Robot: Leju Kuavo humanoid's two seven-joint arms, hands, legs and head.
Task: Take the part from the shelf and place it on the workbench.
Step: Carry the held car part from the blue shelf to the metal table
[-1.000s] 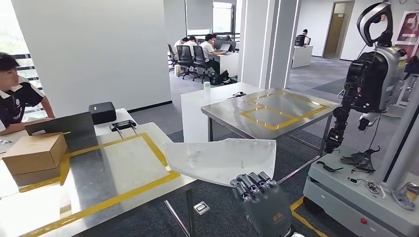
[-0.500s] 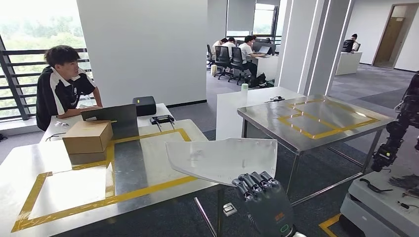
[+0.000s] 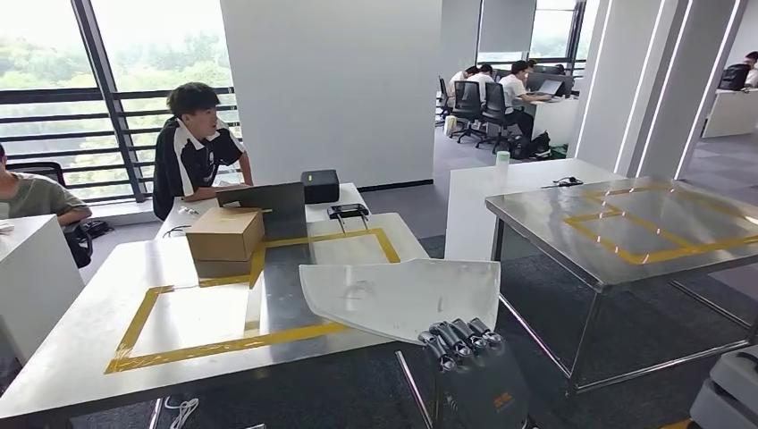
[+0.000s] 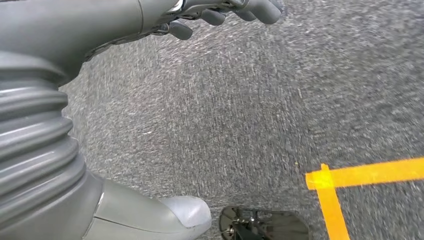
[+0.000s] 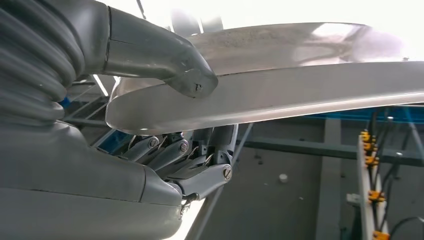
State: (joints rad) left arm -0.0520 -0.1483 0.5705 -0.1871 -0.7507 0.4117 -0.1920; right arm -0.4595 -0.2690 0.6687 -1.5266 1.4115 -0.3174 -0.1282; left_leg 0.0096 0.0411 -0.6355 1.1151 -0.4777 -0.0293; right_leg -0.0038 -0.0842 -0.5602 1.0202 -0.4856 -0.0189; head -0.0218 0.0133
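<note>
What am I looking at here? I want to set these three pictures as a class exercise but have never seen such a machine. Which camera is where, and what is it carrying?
This is a humanoid robot with two arms, each ending in a many-fingered hand. The wide picture comes from a camera high on its body, looking forward and down. There the right hand holds a flat white part from below, in front of a steel workbench marked with yellow tape. On the bench lie a cardboard box and a dark laptop; a person leans at the far end. The other two pictures come from cameras at the wrists. The right one shows the thumb pressing on top of the part, darker fingers beneath. The left one shows the left hand over grey carpet, holding nothing, fingers extended.
</note>
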